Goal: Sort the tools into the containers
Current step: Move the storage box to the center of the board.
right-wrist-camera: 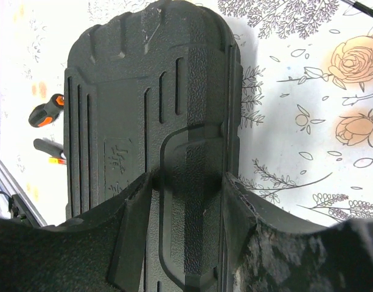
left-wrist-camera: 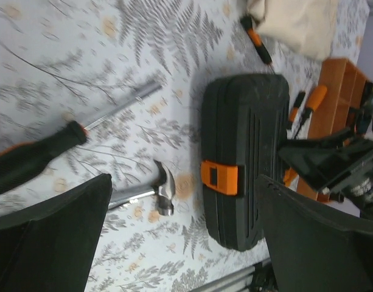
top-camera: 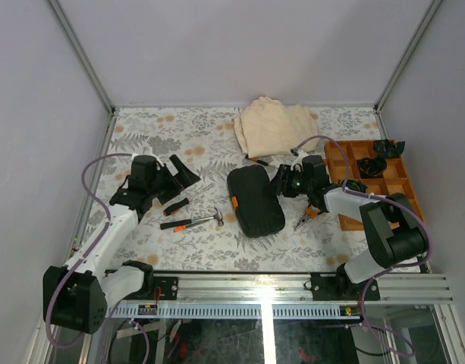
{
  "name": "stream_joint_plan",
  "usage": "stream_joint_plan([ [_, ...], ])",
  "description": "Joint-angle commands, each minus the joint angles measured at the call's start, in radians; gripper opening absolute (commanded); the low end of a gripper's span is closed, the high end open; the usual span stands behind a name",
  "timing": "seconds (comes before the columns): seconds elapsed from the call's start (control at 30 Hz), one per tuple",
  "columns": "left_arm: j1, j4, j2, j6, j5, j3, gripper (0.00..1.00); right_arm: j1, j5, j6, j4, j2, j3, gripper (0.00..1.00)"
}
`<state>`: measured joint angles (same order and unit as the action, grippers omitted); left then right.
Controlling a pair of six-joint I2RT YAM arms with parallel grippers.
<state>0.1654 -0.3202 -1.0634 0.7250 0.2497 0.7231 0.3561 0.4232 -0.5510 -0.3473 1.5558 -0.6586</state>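
The black tool case (top-camera: 255,201) lies closed in the middle of the table, its orange latch (left-wrist-camera: 221,176) facing the left arm. My right gripper (top-camera: 281,182) is at the case's right edge. In the right wrist view its fingers press on both sides of the case's moulded handle (right-wrist-camera: 192,158). My left gripper (top-camera: 175,174) hangs open and holds nothing, left of the case (left-wrist-camera: 244,158). Below it lie a little hammer (left-wrist-camera: 162,188) and a black-and-orange screwdriver (left-wrist-camera: 40,155). Orange-handled pliers (top-camera: 308,218) lie to the right of the case. Another screwdriver (top-camera: 256,161) lies by the cloth.
A beige folded cloth (top-camera: 274,125) sits at the back centre. A wooden compartment tray (top-camera: 372,182) with dark parts stands at the right, close to the right arm. Grey walls close in the table on three sides, and a metal rail (top-camera: 293,284) runs along the near edge.
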Motion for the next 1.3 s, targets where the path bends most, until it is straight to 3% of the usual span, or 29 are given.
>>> stream_joint_plan([
  [0.0, 0.121, 0.143, 0.019, 0.082, -0.063, -0.04, 1.0, -0.029, -0.055, -0.016, 0.127, 0.014, 0.076, 0.5],
  [0.23, 0.311, 0.328, -0.039, 0.202, -0.068, -0.132, 1.0, -0.036, -0.05, -0.061, 0.084, 0.009, 0.105, 0.5],
  [0.47, 0.417, 0.461, -0.114, 0.256, -0.112, -0.154, 1.0, -0.052, -0.04, -0.108, 0.039, 0.022, 0.136, 0.5],
  [0.83, 0.458, 0.704, -0.222, 0.448, -0.134, -0.256, 1.0, -0.059, -0.026, -0.11, 0.029, 0.021, 0.145, 0.5],
  [1.27, 0.476, 0.918, -0.33, 0.513, -0.146, -0.303, 1.0, -0.062, -0.007, -0.11, 0.014, 0.035, 0.146, 0.5],
])
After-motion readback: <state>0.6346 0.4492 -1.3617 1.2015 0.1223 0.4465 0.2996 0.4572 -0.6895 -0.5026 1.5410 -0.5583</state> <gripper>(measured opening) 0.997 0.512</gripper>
